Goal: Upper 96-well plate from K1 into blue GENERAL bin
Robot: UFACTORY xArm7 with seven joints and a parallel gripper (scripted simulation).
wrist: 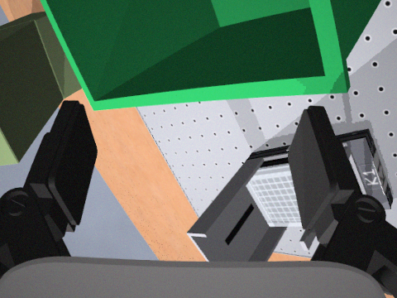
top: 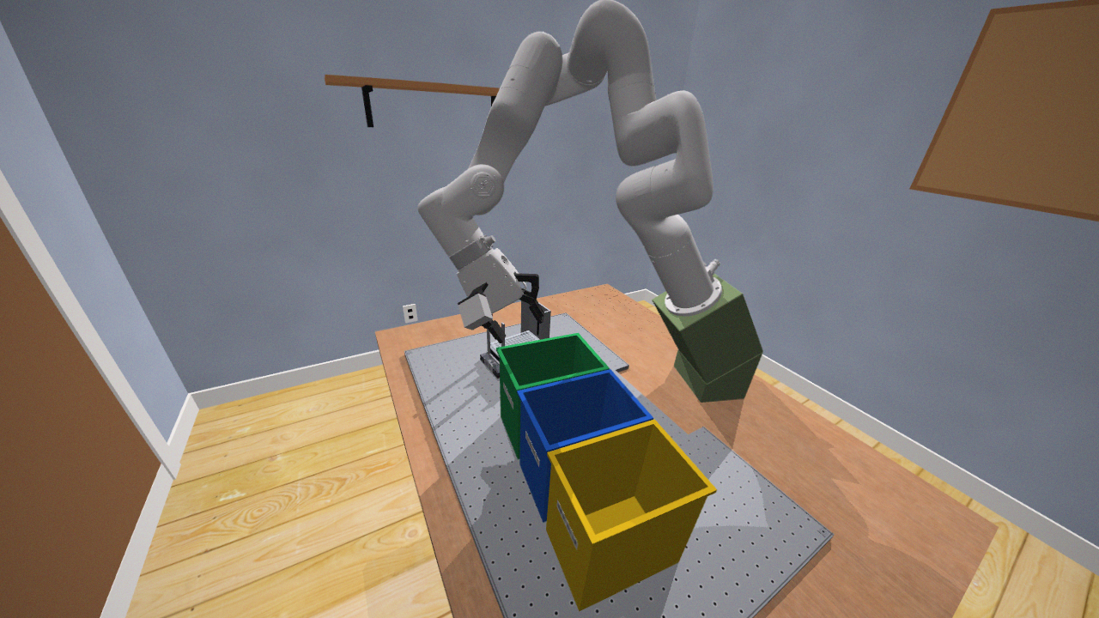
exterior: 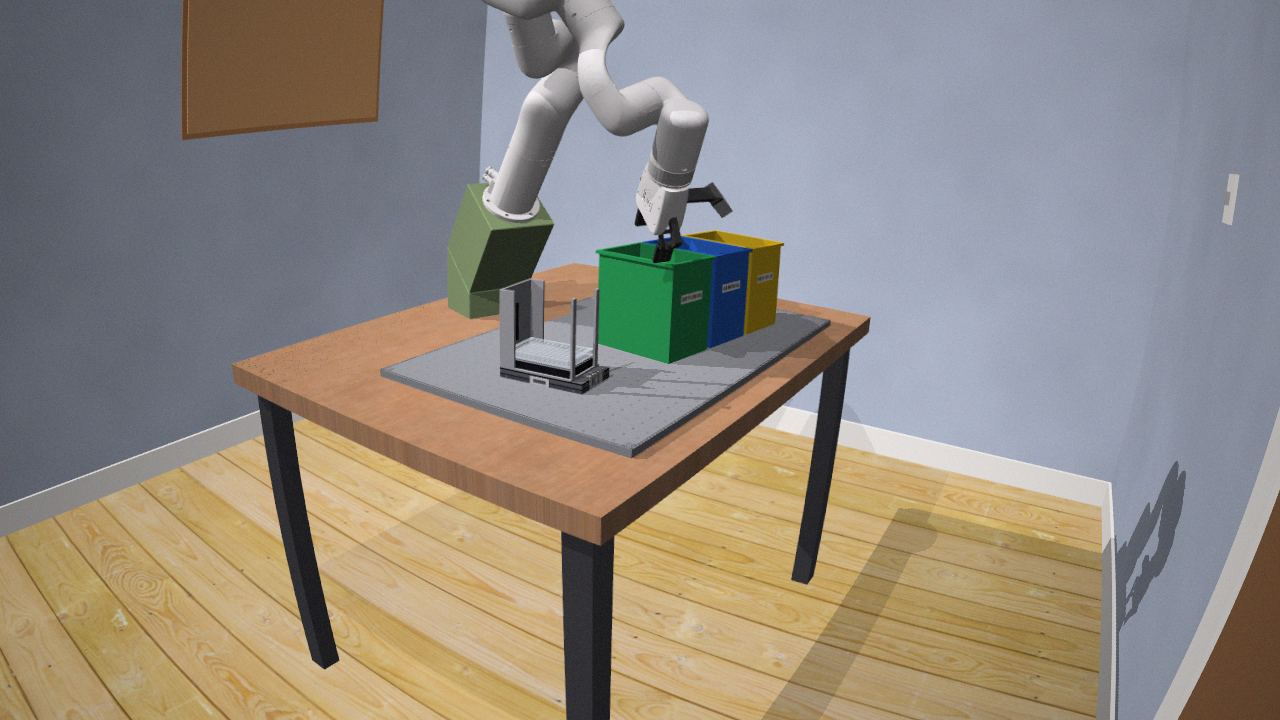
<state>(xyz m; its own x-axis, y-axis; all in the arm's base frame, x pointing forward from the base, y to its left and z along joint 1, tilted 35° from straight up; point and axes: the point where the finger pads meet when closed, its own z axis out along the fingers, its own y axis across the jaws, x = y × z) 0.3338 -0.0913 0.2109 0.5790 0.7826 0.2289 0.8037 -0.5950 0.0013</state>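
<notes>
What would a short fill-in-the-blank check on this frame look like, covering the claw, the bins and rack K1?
1. The claw stands ____ and holds nothing.
2. In the row of three bins, the blue bin stands between the yellow bin and the ____ one.
3. Through the wrist camera, the bin filling the top of the picture is ____.
4. The rack K1 holds ____ plate.

Missing words: open; green; green; one
</notes>
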